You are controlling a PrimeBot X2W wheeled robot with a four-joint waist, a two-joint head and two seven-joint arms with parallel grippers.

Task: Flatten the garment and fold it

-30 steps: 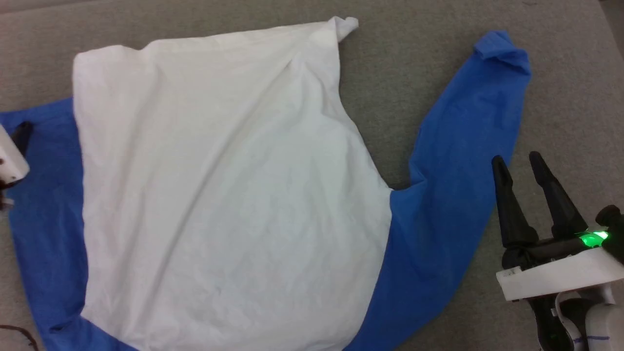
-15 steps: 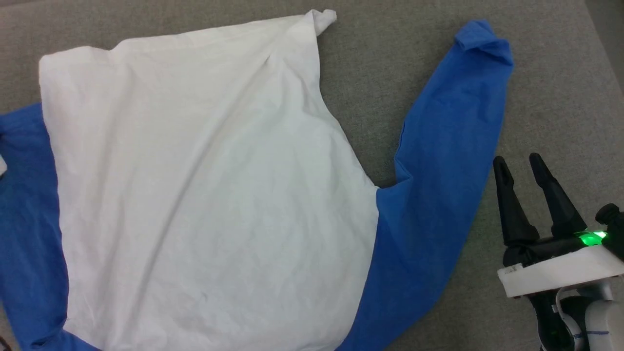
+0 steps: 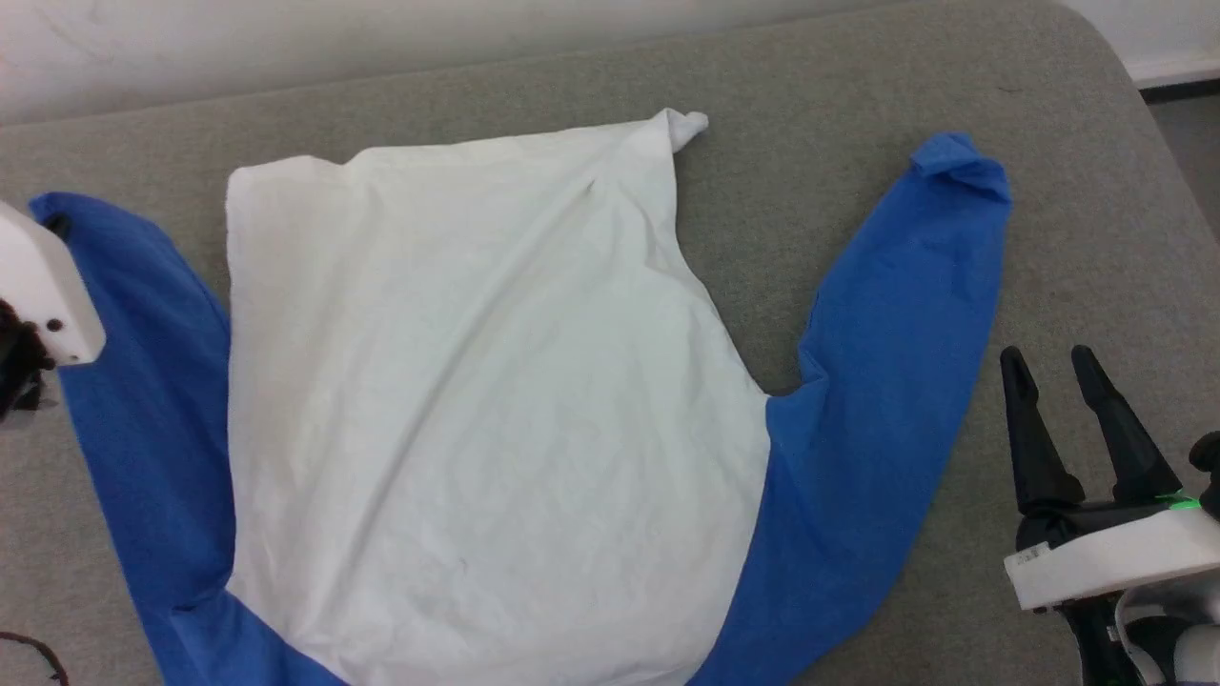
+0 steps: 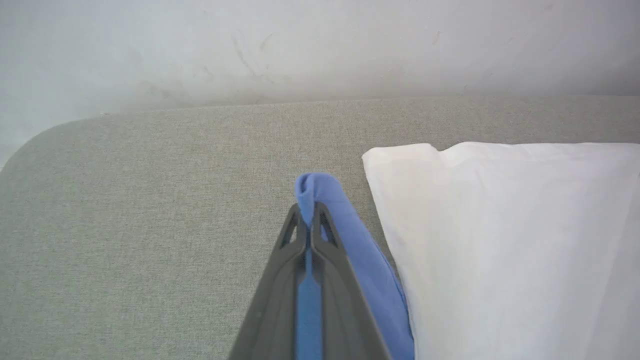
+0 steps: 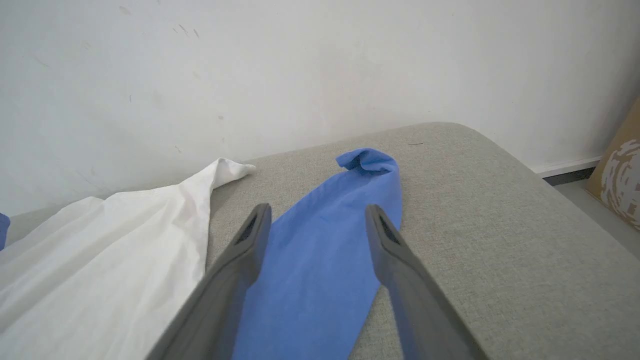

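The shirt (image 3: 477, 400) lies spread on the grey table (image 3: 810, 86). My left claw (image 4: 310, 212) is clamped on its left sleeve's cuff (image 4: 320, 187); my right claw (image 3: 1047, 354) hangs empty, fingers spread wide, just right of the right sleeve (image 3: 896, 362).

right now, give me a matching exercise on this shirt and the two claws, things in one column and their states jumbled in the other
Things:
1. left claw
2. right claw
3. white body
4. right sleeve cuff

States:
a. open, holding nothing
b. crumpled over at the far end, lying on the grey surface
c. shut on the left sleeve
d. spread out with creases, between the two blue sleeves

Pairs: 1-c, 2-a, 3-d, 4-b
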